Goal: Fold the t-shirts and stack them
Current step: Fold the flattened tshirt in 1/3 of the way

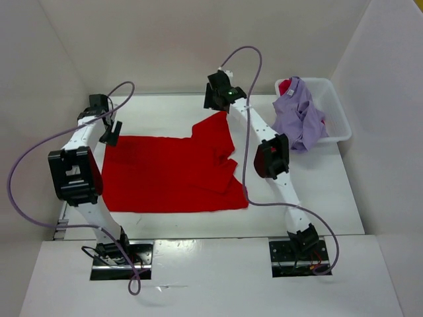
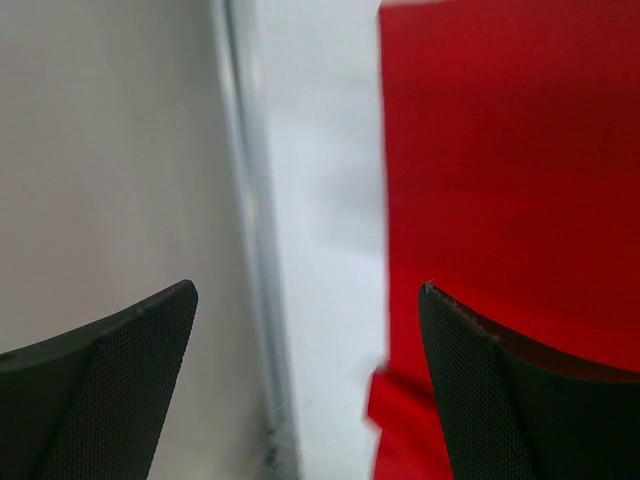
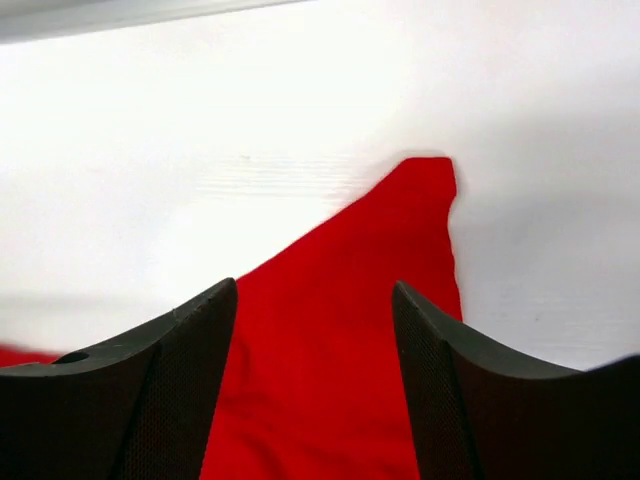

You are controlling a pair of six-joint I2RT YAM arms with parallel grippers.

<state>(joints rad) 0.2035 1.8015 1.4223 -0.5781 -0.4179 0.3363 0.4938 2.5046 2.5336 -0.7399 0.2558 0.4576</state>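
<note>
**Red shirt flat, fingers open**

The red shirt (image 1: 168,175) lies spread in the middle of the desk (image 1: 317,191). The left fingers (image 2: 120,390) are spread wide at its left edge, holding nothing. The right fingers (image 3: 150,400) are spread over its top corner. The purple shirt (image 1: 297,119) hangs over the bin (image 1: 336,119), upper right.

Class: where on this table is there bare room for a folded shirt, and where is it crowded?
Free: the table between the right arm and the side wall, nearer than the white bin; also the far strip behind the red t-shirt. Crowded: the far right corner, with bin and lavender t-shirt.
</note>
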